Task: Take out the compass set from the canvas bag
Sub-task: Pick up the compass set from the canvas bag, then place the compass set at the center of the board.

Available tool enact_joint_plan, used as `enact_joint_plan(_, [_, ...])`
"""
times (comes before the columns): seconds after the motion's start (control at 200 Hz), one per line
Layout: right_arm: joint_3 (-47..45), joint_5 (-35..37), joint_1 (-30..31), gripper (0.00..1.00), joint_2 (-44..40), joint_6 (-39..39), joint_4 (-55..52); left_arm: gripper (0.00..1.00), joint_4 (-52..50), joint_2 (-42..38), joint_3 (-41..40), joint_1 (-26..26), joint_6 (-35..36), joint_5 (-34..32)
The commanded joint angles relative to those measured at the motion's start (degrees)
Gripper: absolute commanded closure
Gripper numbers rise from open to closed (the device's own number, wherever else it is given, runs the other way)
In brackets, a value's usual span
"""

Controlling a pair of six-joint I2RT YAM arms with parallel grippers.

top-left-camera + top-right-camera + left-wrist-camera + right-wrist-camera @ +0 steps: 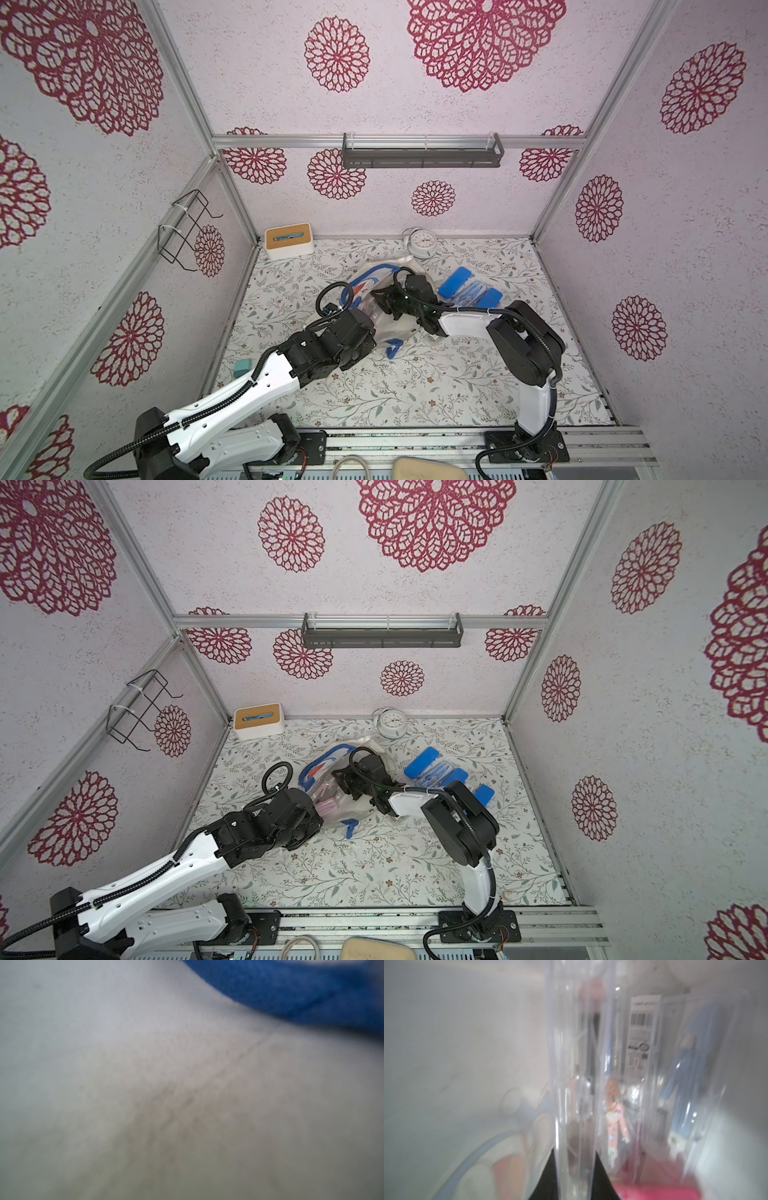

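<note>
Inside the canvas bag, the compass set lies straight ahead of the right gripper, long axis along its reach, case edge pinched in its jaws; the hidden left gripper is clenched.

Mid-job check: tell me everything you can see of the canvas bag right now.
The canvas bag is soft off-white cloth with bright blue strap handles and a faint printed picture, lying crumpled mid-table on the floral cover. Its mouth is open. The right gripper reaches inside, fingers against both sides of a clear case that holds pink parts. The left arm's wrist sits over the bag's opposite edge; what it grips is hidden.
</note>
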Motion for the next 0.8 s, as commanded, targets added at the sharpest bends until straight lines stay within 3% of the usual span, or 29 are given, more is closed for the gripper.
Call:
enact_joint_plan(0.0, [-1.7, 0.8, 0.3, 0.88, -6.1, -0.2, 1.8, 1.0, -0.7, 0.5, 0.7, 0.2, -0.4, -1.1])
enact_joint_plan(0.35, [-10.6, -6.5, -5.2, 0.89, -25.9, -13.9, -13.6, 1.0, -0.7, 0.9, 1.5, 0.6, 0.0, -1.5])
enact_joint_plan(0.63, [-21.1, -11.2, -19.6, 0.87, -45.5, -28.1, -35.6, 1.0, -1.4, 1.0, 2.2, 1.6, 0.9, -1.3])
enact_joint_plan(0.796, [-32.7, -14.2, -25.8, 0.87, -47.9, -28.2, -33.6, 1.0, -2.1, 1.2, 3.0, 2.0, 1.3, -1.2])
